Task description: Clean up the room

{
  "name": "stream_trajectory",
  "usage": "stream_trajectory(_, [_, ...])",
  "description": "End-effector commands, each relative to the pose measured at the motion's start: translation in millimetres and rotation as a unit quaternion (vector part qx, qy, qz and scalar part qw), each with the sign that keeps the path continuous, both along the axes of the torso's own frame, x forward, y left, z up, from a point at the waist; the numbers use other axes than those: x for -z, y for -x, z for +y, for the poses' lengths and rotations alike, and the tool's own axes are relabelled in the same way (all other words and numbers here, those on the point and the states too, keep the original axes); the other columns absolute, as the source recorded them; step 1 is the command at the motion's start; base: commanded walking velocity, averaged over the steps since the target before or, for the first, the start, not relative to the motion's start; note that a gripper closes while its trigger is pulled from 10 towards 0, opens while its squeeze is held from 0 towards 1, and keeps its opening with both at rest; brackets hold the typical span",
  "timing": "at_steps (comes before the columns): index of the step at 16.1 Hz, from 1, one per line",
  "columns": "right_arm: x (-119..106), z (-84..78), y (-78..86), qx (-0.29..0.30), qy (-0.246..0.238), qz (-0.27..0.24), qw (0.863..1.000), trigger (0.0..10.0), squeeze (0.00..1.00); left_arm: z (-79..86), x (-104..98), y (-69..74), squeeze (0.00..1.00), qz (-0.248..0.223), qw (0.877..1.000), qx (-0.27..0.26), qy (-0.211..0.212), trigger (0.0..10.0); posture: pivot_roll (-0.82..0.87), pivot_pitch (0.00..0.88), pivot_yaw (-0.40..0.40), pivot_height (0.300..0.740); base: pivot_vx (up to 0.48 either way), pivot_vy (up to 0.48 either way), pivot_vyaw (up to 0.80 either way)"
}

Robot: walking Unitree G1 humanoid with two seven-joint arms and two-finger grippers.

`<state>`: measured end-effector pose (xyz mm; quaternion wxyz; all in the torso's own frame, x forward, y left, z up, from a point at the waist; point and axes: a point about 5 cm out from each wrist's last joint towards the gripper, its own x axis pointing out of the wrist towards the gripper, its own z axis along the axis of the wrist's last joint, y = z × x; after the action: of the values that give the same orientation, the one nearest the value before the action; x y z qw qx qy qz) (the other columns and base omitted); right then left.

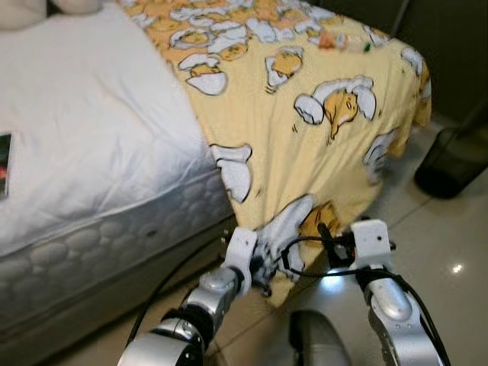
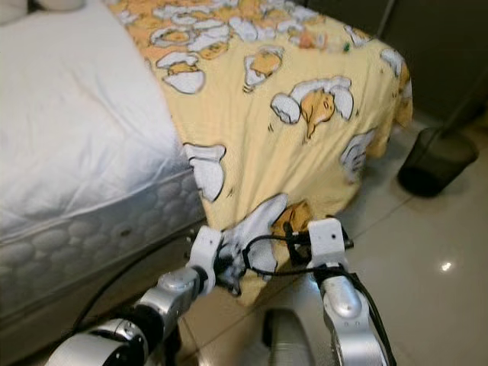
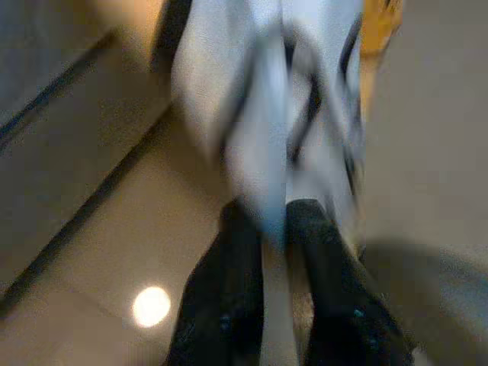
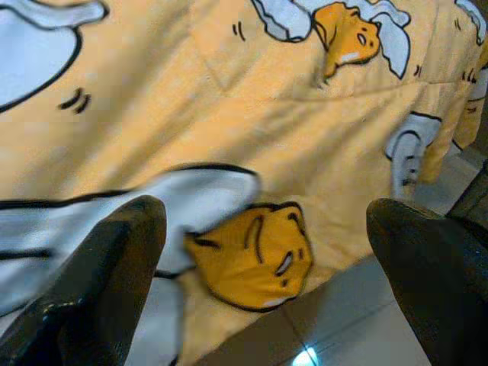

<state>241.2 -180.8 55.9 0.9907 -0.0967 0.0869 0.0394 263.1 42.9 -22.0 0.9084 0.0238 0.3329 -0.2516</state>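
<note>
Yellow blanket (image 1: pixel 320 145) hangs off the bed (image 1: pixel 84 145). Left gripper (image 3: pixel 273 229) pinches its lower edge; right gripper (image 4: pixel 267 252) is spread beside it.

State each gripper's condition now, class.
Left gripper: shut on the yellow cartoon blanket hem.
Right gripper: open, facing the blanket, holding nothing.

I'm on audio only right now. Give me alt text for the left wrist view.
The left claw is shut on a hanging fold of the yellow cartoon blanket, pinching the white printed part between its two black fingers. Below it is glossy beige tile floor with a bright light reflection; the picture is blurred.
</note>
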Motion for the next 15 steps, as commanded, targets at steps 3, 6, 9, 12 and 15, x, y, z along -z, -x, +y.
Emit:
stream_trajectory(3, [-1,-1.3,-2.5,0.0,0.003,0.0,1.0,10.0,0.0,-28.9,-24,-11.3,1.0,-0.108,0.993,0.047,-0.024,10.0,-0.24,0.04,0.023,0.618,0.0,0.0,0.0])
stream_trajectory(6, [-5,-2.8,-7.0,0.01,0.002,-0.012,1.0,10.0,0.0,-15.6,-66,-39.0,1.0,-0.243,0.969,-0.006,0.037,10.0,-0.22,0.026,0.028,0.618,0.0,0.0,0.0])
stream_trajectory(9, [-40,-1.8,-24.2,0.026,-0.014,-0.087,0.996,10.0,0.0,28.5,-119,-62.4,1.0,-0.315,0.922,-0.2,0.106,10.0,-0.18,0.0,0.029,0.618,0.0,0.0,0.0])
stream_trajectory(12, [-56,-1.0,-39.3,0.03,-0.022,-0.115,0.993,10.0,0.0,52.7,-144,-59.8,1.0,-0.392,0.89,-0.227,0.043,10.0,-0.15,0.0,0.031,0.618,0.0,0.0,0.0])
stream_trajectory(15, [-51,-12.6,-42.0,0.073,-0.062,-0.106,0.99,10.0,1.0,77.9,-127,-47.3,1.0,-0.365,0.899,-0.242,-0.014,10.0,-0.13,0.0,0.037,0.618,0.0,0.0,0.0])
